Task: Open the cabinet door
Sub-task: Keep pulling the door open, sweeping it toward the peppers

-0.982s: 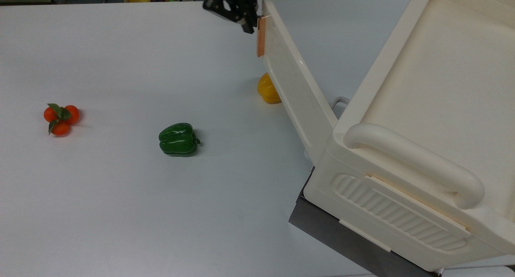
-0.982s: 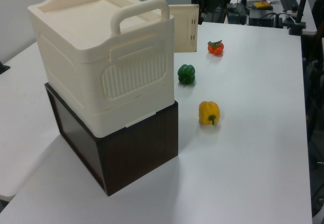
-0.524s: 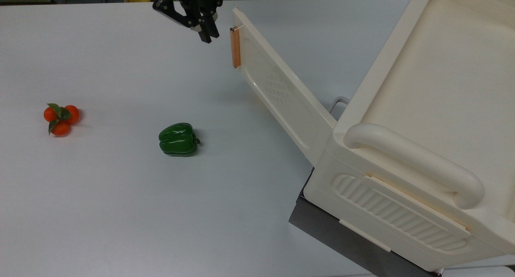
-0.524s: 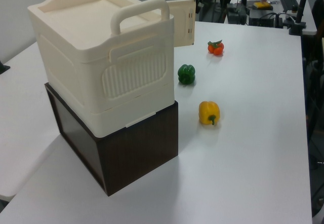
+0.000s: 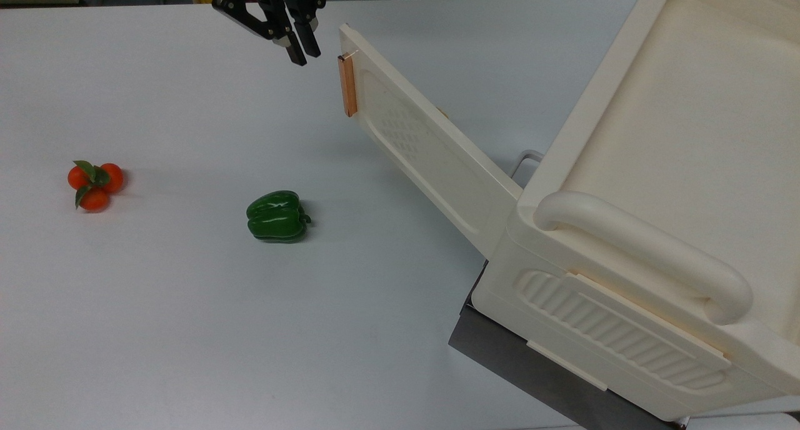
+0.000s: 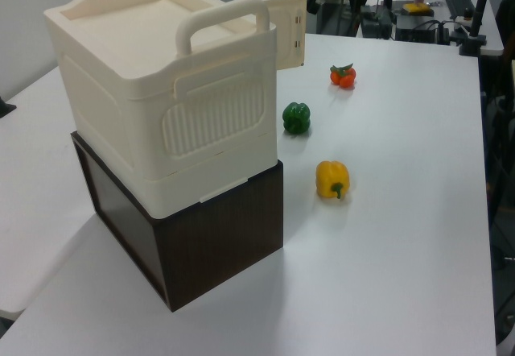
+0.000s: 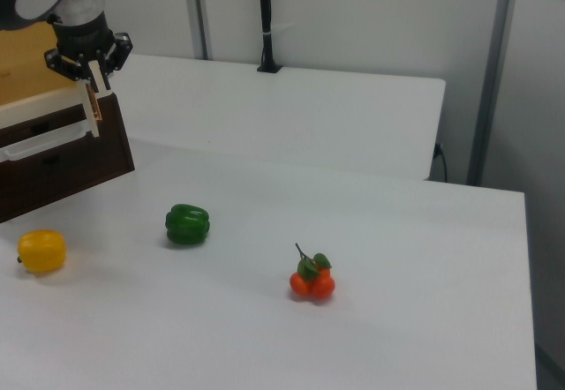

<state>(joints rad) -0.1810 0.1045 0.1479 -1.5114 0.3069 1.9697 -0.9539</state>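
At ten o'clock of the cabinet door [image 5: 431, 152], my jaws hang narrow and empty; the door stands swung wide, so little remains.

My top view looks steeply down across the table [image 5: 156, 305]; my left view faces past the cream cabinet [image 6: 161, 122]; my right view faces opposite. All share the green pepper [image 5: 277, 215].

On the white table [image 5: 156, 305] sit one green bell pepper [image 5: 276, 215], one yellow bell pepper [image 6: 332, 179], one cluster of three small tomatoes [image 5: 94, 184] and one cream cabinet [image 5: 656, 230].
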